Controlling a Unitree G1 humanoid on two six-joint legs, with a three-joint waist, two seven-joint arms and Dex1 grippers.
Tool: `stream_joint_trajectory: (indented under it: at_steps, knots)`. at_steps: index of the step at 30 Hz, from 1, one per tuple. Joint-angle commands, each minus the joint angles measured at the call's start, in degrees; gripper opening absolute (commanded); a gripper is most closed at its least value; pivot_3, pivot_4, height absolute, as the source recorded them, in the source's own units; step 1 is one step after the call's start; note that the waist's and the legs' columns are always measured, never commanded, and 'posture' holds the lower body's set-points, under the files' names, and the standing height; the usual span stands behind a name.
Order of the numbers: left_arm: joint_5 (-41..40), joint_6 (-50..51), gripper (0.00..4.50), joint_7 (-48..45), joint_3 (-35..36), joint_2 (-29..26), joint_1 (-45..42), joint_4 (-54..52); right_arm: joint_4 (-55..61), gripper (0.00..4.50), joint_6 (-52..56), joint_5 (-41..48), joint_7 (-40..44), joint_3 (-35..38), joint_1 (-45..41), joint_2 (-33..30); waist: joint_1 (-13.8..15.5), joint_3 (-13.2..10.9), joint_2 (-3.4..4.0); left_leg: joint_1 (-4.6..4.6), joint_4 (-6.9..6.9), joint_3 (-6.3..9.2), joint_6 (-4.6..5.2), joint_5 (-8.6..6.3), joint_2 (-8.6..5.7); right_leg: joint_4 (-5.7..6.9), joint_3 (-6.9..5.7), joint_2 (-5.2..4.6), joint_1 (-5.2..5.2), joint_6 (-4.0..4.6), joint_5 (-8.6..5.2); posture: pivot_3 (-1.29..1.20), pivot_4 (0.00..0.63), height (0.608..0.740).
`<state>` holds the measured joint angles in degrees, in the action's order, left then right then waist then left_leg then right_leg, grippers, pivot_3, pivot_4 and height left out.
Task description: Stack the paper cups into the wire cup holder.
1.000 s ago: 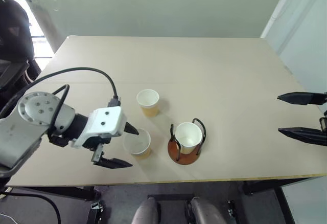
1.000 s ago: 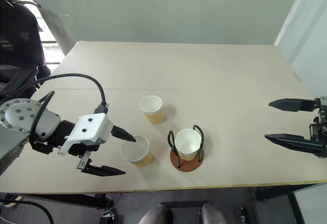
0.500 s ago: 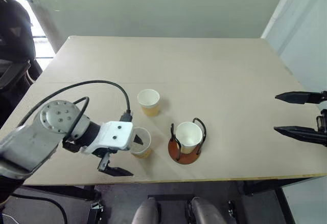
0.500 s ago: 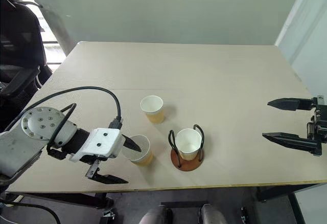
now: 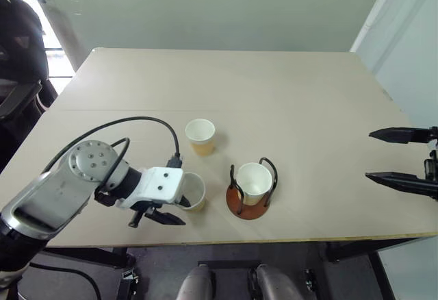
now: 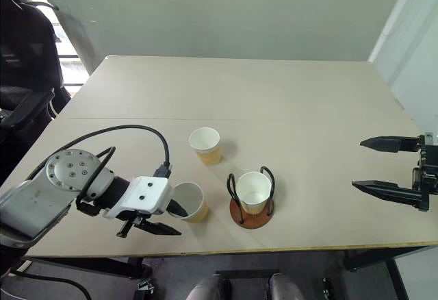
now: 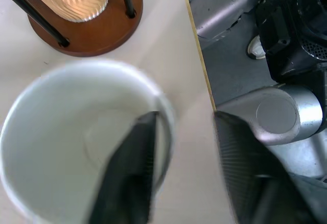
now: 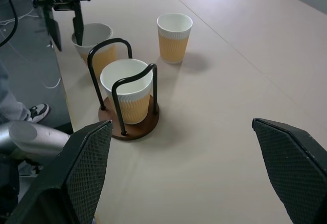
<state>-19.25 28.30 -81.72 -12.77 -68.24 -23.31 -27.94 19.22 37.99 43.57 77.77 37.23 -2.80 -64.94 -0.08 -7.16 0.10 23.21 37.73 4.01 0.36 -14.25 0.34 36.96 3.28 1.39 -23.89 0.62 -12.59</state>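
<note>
Since the earlier frames, the left gripper (image 5: 176, 210) has dropped over the near paper cup (image 5: 192, 192) and narrowed its jaws across that cup's wall. Left eye view — one black finger sits inside the near paper cup, the other outside toward the table (image 5: 287, 101) edge; the wire cup holder (image 5: 250, 191) stands just beside it with one cup (image 5: 254, 181) already seated between its loops, and a third cup (image 5: 200, 136) stands farther back, apart from both. Right eye view — the right gripper (image 6: 393, 166) hangs well clear at the table's right side, jaws spread wide and empty. Left wrist view — the inner finger lies against the white inside wall just under the rolled rim, while the outer finger stands off from the cup, so the pinch looks not yet complete. Right wrist view — the left gripper's fingers straddle the near cup's wall beside the holder. For a clean step, the pinch should probably finish gently, so the thin wall does not buckle, then lift straight up before carrying the cup over the seated cup.
</note>
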Motion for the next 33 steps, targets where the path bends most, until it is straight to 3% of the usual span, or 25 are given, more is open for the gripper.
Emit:
stream_joint_trajectory:
  at_steps: [1, 2, 10, 14, 19, 25, 33]
  knots:
    - [0.71, -1.03, 0.23, -0.74, 0.37, -0.1, 0.32, -0.04, 1.08, 4.5, -0.72, 0.88, 0.72, 2.28, -0.11, -1.09, 0.0, 0.0, 0.0, 0.01, 0.05, 0.0, 0.02, -0.01, 0.0, 0.0, 0.0, 0.0, 0.01, 0.0, 0.0, 0.0, 0.15, 0.74]
    - [0.66, -1.09, 0.03, -0.94, 0.5, -0.19, 0.49, -0.05, 1.19, 4.5, -0.73, 1.24, 0.96, 2.38, -0.22, -1.06, 0.0, 0.01, 0.02, 0.02, 0.11, 0.0, 0.05, -0.03, 0.0, 0.0, 0.0, 0.0, 0.02, 0.0, 0.0, 0.0, 0.15, 0.74]
    - [0.18, -1.12, 0.03, -1.84, 0.84, -0.13, 0.51, -0.25, 3.03, 4.5, 2.04, 8.54, -0.38, 3.93, -4.0, -0.76, -0.01, 0.06, 0.1, 0.06, 0.32, -0.02, 0.13, -0.09, 0.0, -0.01, 0.01, 0.0, 0.06, -0.02, 0.01, 0.0, 0.15, 0.74]
    - [-3.22, -0.81, 0.03, -3.98, 3.05, 0.8, -3.9, 1.98, 3.77, 4.5, 3.18, 10.69, -2.02, 3.9, -6.01, -1.21, 0.12, 0.06, 0.1, 0.08, 0.33, -0.02, 0.14, -0.08, 0.0, -0.01, 0.01, 0.0, 0.05, -0.02, 0.01, 0.0, 0.15, 0.74]
    - [-8.72, -1.32, 0.03, -9.53, 5.07, 2.53, -18.3, 10.1, 4.0, 4.5, 3.06, 11.02, -2.7, 4.21, -6.45, -1.44, 0.57, 0.06, 0.1, 0.25, 0.4, 0.02, 0.17, -0.07, -0.01, -0.01, 0.0, 0.0, -0.04, -0.07, 0.05, 0.0, 0.15, 0.74]
    - [-10.81, -9.26, 0.03, -10.78, -3.08, 9.89, -40.65, 26.16, 6.17, 4.5, 4.16, 14.5, -4.33, 5.25, -8.29, -1.74, 0.8, 0.1, 0.25, 0.35, 0.48, 0.03, 0.33, -0.17, -0.05, -0.09, 0.03, -0.03, -0.04, -0.24, 0.19, 0.0, 0.15, 0.74]
    - [-18.04, -16.23, 0.03, -10.78, -15.39, 19.43, -51.38, 32.21, 9.66, 4.5, 5.54, 15.37, -7.54, 7.97, -6.1, -0.97, 0.93, 0.04, 0.33, 0.6, 0.51, 0.03, 0.56, -0.31, -0.1, -0.46, 0.01, -0.07, -0.12, -1.15, 0.66, 0.0, 0.15, 0.74]
